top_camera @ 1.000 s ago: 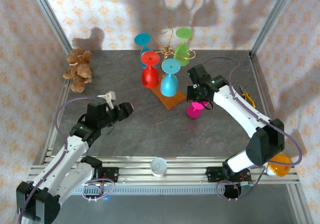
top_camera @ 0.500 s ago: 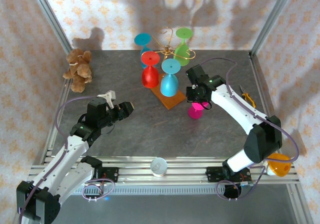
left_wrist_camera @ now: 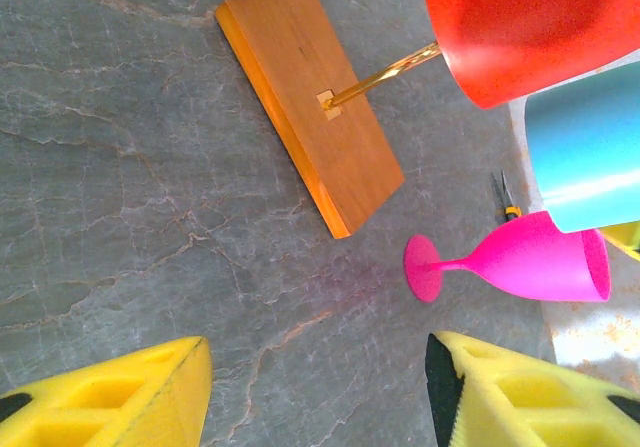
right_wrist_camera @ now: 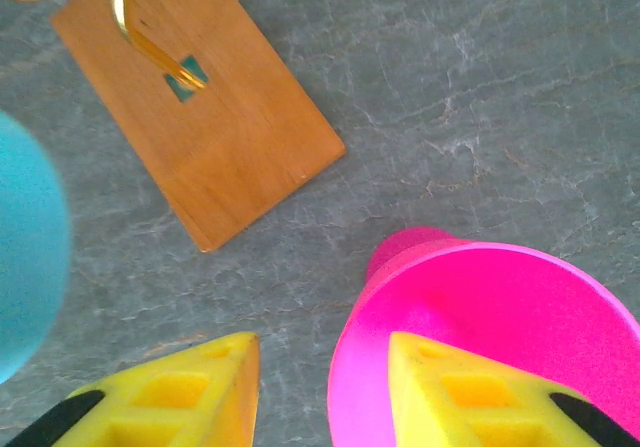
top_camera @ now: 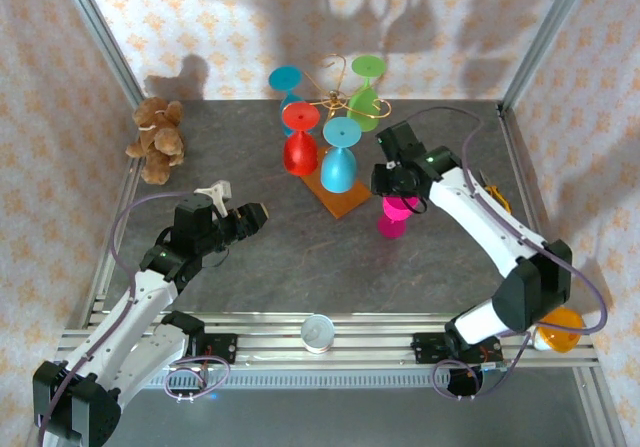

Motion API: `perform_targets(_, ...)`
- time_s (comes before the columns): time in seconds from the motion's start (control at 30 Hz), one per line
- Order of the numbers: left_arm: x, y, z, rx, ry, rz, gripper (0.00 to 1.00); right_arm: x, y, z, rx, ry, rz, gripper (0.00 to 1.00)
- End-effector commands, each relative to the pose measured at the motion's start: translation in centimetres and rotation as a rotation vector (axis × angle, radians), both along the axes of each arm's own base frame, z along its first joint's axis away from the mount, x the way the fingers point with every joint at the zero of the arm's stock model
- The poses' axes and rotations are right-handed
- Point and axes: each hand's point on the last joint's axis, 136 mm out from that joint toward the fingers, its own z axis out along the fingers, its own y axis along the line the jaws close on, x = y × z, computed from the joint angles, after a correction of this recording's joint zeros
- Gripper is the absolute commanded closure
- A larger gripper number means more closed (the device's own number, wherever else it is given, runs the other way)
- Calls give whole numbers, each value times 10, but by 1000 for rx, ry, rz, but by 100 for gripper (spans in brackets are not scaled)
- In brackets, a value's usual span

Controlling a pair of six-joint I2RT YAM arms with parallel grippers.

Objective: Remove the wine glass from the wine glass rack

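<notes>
Wine glass [top_camera: 391, 219], pink, upright on table [top_camera: 300, 257] just beside wine glass rack [top_camera: 346, 200] base, right gripper [top_camera: 398, 193] over it jaws parted, left gripper [top_camera: 254, 213] parted, empty.

A dark grey, marble-veined table [top_camera: 300, 257] fills the middle. Pale wallpaper [top_camera: 200, 17] with small orange flowers backs it at 12 o'clock and runs down both sides at 9 and 3 o'clock. Two silver posts [top_camera: 100, 37] slant up from the far corners, at 10 and 2 o'clock. A ribbed metal rail [top_camera: 370, 339] crosses the near edge at 6 o'clock. Soft grey shadows [top_camera: 395, 7] lie on the back wall between 12 and 1 o'clock.
</notes>
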Motion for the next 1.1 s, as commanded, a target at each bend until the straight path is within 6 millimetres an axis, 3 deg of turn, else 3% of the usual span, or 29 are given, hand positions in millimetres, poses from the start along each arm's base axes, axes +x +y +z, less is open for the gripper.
perform_targets(0.0,9,-1,31,-12,-79,4,41,-6,-5,41,81,-76,-19,62)
perform_targets(0.13,13,-3,53,-36,-121,2,41,-14,-14,64,176,-107,-48,61)
perform_targets(0.3,22,-10,80,-59,-152,-21,41,-18,-14,103,447,-163,-64,57)
perform_targets(0.43,32,-21,100,-68,-150,-70,42,-18,9,136,647,-189,6,40)
perform_targets(0.5,36,-24,110,-67,-157,-86,42,-24,19,161,760,-225,47,38)
perform_targets(0.6,42,-27,120,-56,-171,-102,42,-24,32,180,902,-243,83,38)
perform_targets(0.9,53,-31,132,-52,-203,-109,41,-15,56,194,1078,-225,146,39)
perform_targets(1.07,56,-30,132,-59,-210,-99,41,-4,67,184,1078,-188,149,47)
